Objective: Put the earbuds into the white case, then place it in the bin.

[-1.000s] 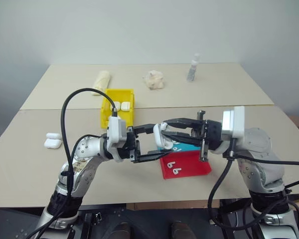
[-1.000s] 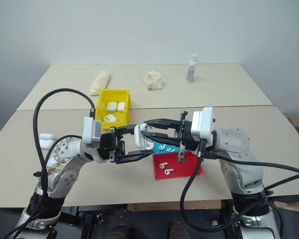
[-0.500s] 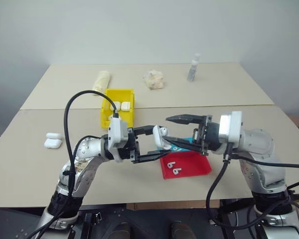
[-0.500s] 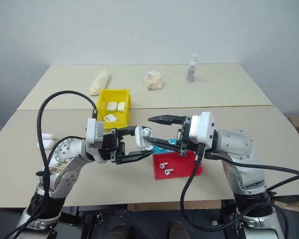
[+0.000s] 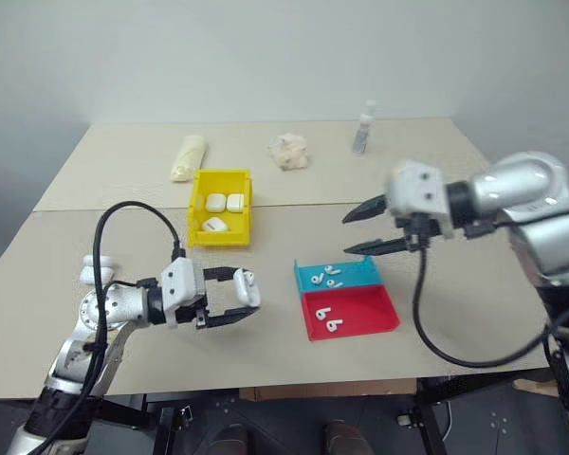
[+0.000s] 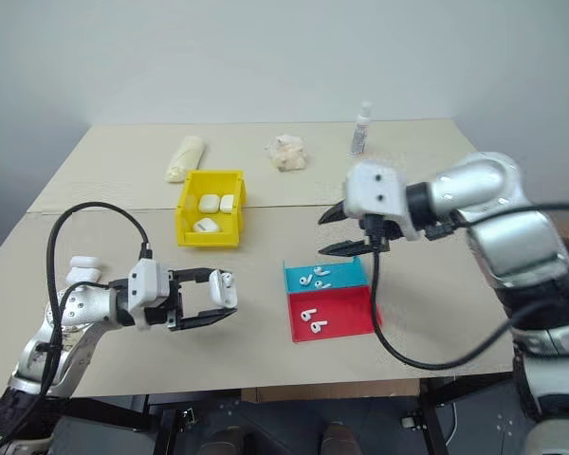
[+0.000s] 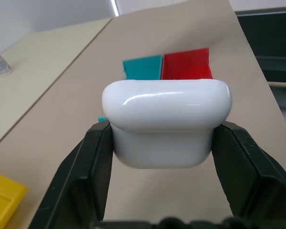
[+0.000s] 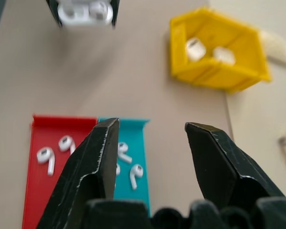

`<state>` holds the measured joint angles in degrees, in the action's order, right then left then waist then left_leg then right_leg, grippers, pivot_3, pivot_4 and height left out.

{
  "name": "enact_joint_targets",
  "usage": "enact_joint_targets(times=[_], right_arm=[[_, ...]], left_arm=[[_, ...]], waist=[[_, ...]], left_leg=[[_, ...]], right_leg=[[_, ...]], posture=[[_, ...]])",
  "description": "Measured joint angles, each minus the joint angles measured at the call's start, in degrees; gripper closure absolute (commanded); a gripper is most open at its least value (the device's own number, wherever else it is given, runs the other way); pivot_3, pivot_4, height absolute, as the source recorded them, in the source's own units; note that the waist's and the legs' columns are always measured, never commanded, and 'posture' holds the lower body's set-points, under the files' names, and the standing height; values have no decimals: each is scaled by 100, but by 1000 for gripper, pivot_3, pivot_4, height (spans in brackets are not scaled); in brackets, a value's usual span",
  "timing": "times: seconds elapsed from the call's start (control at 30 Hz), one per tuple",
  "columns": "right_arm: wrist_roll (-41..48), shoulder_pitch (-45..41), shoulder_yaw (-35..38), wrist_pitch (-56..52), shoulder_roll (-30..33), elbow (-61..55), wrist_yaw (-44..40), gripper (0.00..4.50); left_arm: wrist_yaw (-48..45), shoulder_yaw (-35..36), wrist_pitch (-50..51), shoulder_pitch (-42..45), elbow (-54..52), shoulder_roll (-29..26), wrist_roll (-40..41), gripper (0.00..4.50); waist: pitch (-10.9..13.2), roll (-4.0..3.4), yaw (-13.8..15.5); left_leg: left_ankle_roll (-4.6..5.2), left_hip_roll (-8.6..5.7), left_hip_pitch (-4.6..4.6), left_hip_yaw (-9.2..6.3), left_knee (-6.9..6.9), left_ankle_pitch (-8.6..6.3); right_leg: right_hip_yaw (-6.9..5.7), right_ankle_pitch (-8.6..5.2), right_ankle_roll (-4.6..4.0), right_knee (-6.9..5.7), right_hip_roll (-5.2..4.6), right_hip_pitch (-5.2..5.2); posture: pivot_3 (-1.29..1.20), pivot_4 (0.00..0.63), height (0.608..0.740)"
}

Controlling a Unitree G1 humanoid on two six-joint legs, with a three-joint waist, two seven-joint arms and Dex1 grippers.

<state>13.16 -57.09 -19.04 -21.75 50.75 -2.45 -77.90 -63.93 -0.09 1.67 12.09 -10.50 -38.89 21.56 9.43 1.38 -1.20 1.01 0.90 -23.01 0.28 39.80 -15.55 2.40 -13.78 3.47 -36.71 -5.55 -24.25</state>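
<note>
My left gripper is shut on the white case, holding it just above the table, left of the trays. In the left wrist view the case sits clamped between both fingers. My right gripper hangs open and empty above the far edge of the blue tray. Earbuds lie in the blue tray, and two more earbuds lie in the red tray. The yellow bin stands beyond the left gripper with three white cases inside.
Two more white cases lie at the table's left edge. At the back are a rolled cream cloth, a crumpled wad and a small bottle. A seam crosses the table behind the bin.
The right gripper opened, left the case and drew back to the right. The left gripper moved left and down with the case still in it.
</note>
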Motion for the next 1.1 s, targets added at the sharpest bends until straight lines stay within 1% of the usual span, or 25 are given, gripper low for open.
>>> enact_joint_targets(times=[0.1, 0.17, 0.3, 0.37, 0.5, 0.63, 0.93, 1.1], right_arm=[[-676, -703, -715, 14, -543, 940, -271, 1826], [-1082, -932, -1052, 165, -833, 1515, -372, 1826], [-1939, -1111, -1667, 864, -1304, 2572, -404, 1826], [-2231, -1136, -1789, 1170, -1484, 3023, -339, 1826], [-2643, -1210, -1877, 1672, -1896, 3839, -253, 1826], [-2904, -1276, -1867, 1944, -2128, 4376, -131, 1826], [-3231, -1282, -1775, 2475, -2381, 5081, 152, 1826], [-3293, -1291, -1680, 2548, -2424, 5165, 166, 1826]], left_arm=[[107, -15, -35, -82, -11, 80, -114, 1722], [233, -45, -18, -138, -44, 187, -128, 1722], [485, -117, 20, -284, -232, 300, -198, 1722], [561, -138, 19, -372, -306, 330, -239, 1722], [786, -168, 89, -503, -500, 361, -342, 1722], [908, -210, 137, -612, -669, 421, -348, 1722], [1041, -211, 357, -682, -898, 450, -343, 1722], [1054, -211, 384, -683, -898, 450, -343, 1722]], waist=[[0, -1, 0], [0, 0, 11], [0, -1, 37], [0, -1, 32], [1, -2, 5], [1, -3, -15], [1, -3, -64], [1, -4, -114]], left_leg=[[0, 0, -3, 5, 0, 0], [-1, -1, -10, 7, 1, 0], [-5, -6, -24, 11, 2, 2], [-6, -6, -22, 15, 1, 3], [-14, -5, -17, 20, 0, 8], [-14, -4, -16, 18, -2, 8], [-17, -4, -15, 4, -3, 10], [-18, -4, -14, -7, -5, 10]], right_leg=[[-3, 0, 0, -5, 1, -2], [-8, 1, 0, -16, 0, -2], [-13, 2, 3, -12, -7, -12], [-13, 2, 3, -14, -7, -12], [-13, 2, 2, -24, -5, -12], [-13, 2, 2, -24, -4, -12], [-12, 2, 2, -25, -5, -11], [-12, 2, 2, -26, -4, -11]], posture=[[0, 150, 740], [0, 150, 740], [0, 150, 740], [0, 150, 740], [0, 150, 740], [0, 150, 740], [0, 150, 740], [0, 150, 740]])
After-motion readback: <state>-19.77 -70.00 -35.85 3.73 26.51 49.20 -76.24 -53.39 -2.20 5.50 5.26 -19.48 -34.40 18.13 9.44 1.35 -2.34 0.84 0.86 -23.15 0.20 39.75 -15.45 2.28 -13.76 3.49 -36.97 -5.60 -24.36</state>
